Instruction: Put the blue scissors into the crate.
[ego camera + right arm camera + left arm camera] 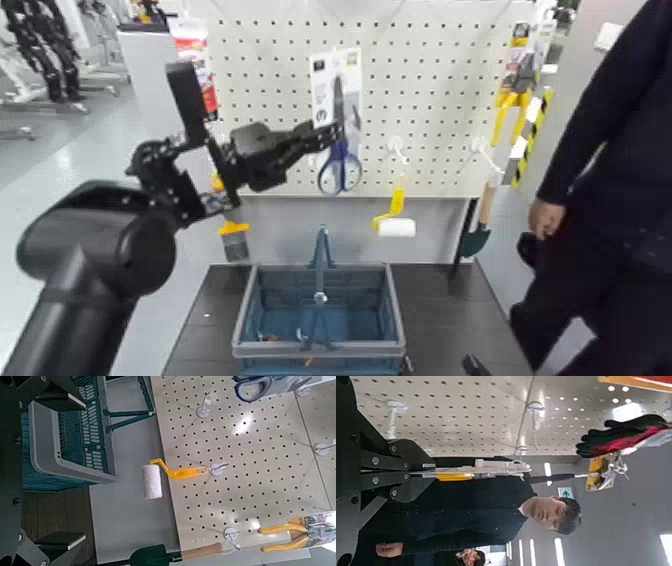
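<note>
Right gripper: spread and empty, parked at the near edge of the table [440, 300], its jaws apart [59, 469].
Crate: on the table in front of the board, open at the top, centre handle [321, 248] upright; its grey rim [394, 300] is the edge to clear.
Left gripper: pressed together on the card and scissors from the side [333, 131], above the crate and in front of the board.
Blue scissors: upright on their white card [321, 92], blades up, blue loops [341, 152] down, outside the crate and above it.
Hook: whether the card is free of its peg looks uncertain from here.
Weight: probably light for the gripper, with most of the bulk low in the loops.
Stiffness: the blades and loops should stay rigid; the card is thin and likely to bend or twist if it catches.
Surface: smooth card and plastic may slide, so a firm, steady pinch is wanted.
Fragility: the scissors should take a small knock; the card could crease or tear at its top.
Best hold: around the middle, where blades meet loops, catching card and metal together; the card's edge alone would let it swing.
Lowering: the loops should go in first, to one side of the centre handle.
Board: the white pegboard [440, 70] stands behind, with the paint roller [397, 227] hanging to one side.
Person: standing beside the board, one hand [545, 219] lowered, apart from the scissors.
</note>
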